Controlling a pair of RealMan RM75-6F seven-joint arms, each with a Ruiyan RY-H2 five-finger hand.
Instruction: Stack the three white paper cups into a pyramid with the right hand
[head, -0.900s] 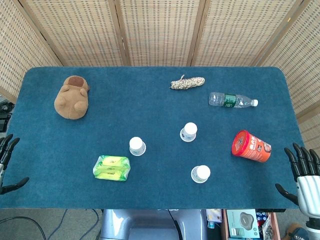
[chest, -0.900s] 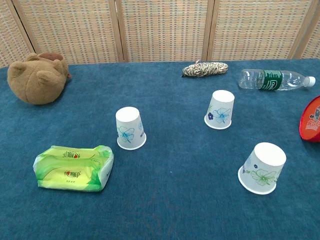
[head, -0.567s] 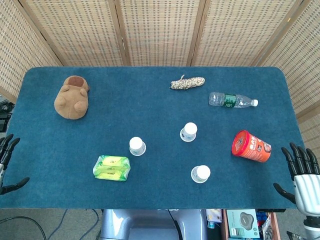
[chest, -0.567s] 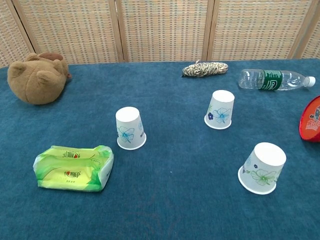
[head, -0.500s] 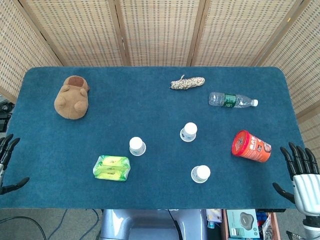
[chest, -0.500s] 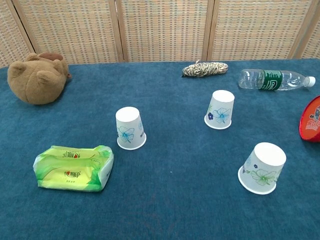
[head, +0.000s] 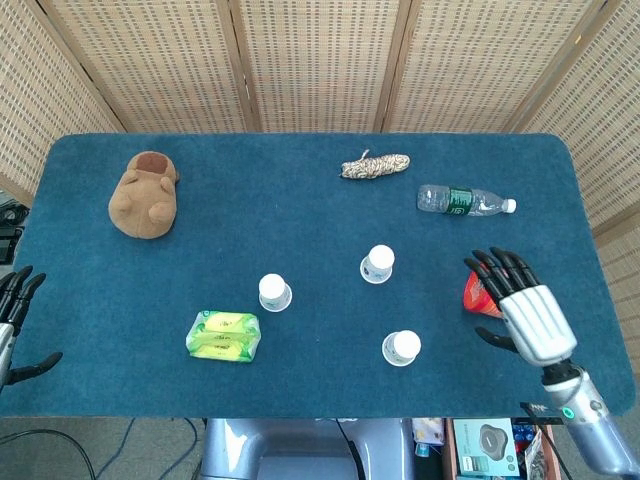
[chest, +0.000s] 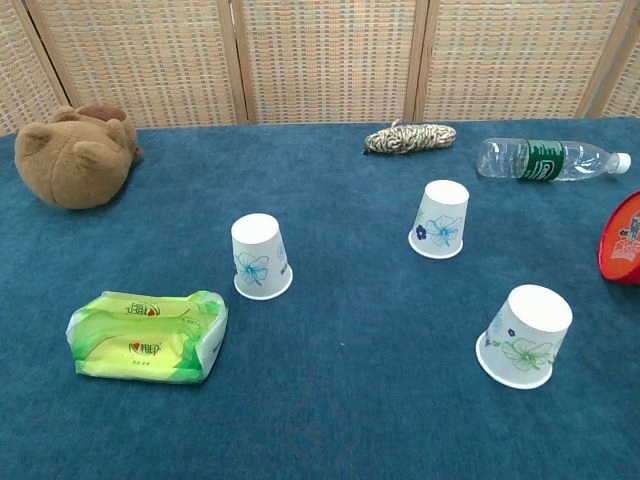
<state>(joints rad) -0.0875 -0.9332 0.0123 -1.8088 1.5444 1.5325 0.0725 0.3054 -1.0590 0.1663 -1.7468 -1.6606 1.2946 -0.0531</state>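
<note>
Table (head: 320, 400) covered in blue cloth, screen panels behind the far edge. Brown plush toy (head: 145, 195) far left; water bottle (head: 465, 200) lying far right; rope bundle (head: 375, 165) near the far edge. Right hand (head: 525, 310) over the right side, fingers spread, holding nothing, covering most of the red tub (head: 476, 292). Green wipes pack (head: 223, 336) near the front edge. Three white paper cups, all upside down and well apart: left cup (head: 274, 292), centre cup (head: 378, 263), front cup (head: 401, 348). Open cloth between them. Left hand (head: 15, 325) off the left edge, fingers apart, empty
</note>
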